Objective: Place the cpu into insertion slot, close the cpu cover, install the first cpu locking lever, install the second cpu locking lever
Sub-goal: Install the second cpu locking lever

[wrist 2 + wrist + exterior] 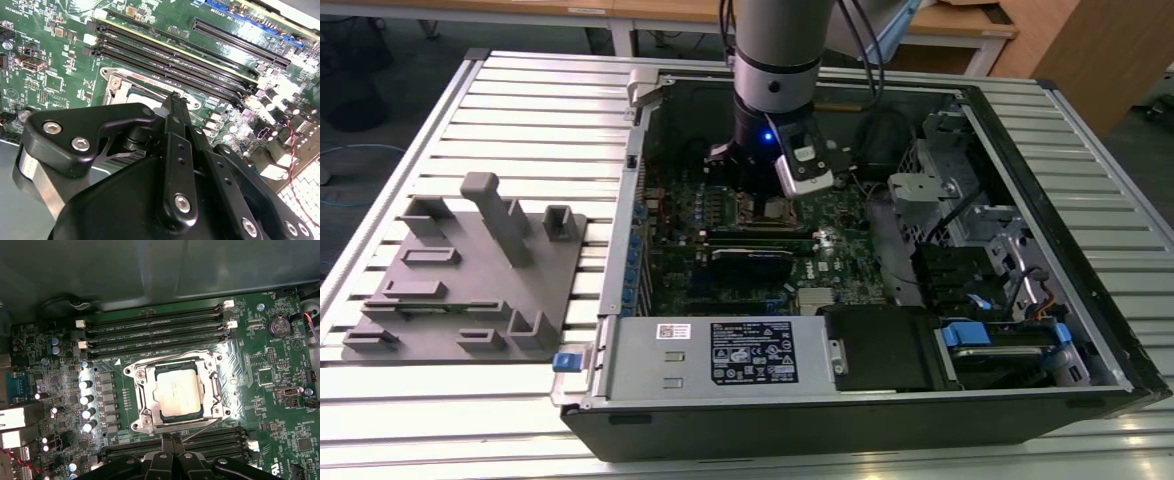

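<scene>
Inside the open case [1067, 300], on the green board [270, 405], the cpu [178, 391] sits flat in the slot [159, 412], its dull silver top facing up and a dark rim showing along its edges. The cover [144, 390] lies down around it, a silver frame whose window leaves the chip's top bare. A thin lever [202, 428] runs slantwise along the frame's side nearest the gripper; whether it is latched cannot be told.

In the first wrist view the gripper [172, 439] hangs just beside that edge of the cover, its two black fingertips [167, 440] pressed together with nothing between them. The tips are clear of the chip itself and point at the spot where the lever ends near the frame. In the second wrist view the same fingers [175, 107] meet in a narrow closed point just over the silver frame [117, 82], with long black memory slots [170, 57] beyond.

In the exterior view the arm [774, 60] comes straight down into the case, wrist low over the board, and the case rests on a slatted metal table [520, 110]. A grey fixture block [467, 270] stands on the table well apart from the case, toward the exterior view's left
</scene>
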### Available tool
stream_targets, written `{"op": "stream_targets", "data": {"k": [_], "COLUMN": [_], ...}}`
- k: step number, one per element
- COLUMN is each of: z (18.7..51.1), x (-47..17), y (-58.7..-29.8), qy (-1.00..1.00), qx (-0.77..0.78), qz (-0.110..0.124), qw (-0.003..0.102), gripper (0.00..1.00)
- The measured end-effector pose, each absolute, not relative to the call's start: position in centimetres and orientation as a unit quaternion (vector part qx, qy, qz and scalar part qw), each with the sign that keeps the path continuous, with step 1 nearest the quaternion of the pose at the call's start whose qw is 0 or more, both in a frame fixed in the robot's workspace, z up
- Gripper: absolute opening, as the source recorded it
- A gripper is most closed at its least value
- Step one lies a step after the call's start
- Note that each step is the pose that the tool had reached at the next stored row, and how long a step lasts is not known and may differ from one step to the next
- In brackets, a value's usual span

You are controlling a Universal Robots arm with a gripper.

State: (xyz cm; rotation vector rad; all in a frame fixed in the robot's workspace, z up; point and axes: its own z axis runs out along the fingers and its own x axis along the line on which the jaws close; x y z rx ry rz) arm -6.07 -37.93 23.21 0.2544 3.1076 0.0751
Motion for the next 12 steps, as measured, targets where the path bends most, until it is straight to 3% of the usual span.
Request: {"op": "stream_targets", "data": {"k": [12], "z": [23.03], "x": [-6.43], "y": [-37.95], "qy": [0.996], "qx": [0.082], "qz": [0.024], "qw": [0.011], "gripper": [0.11]}}
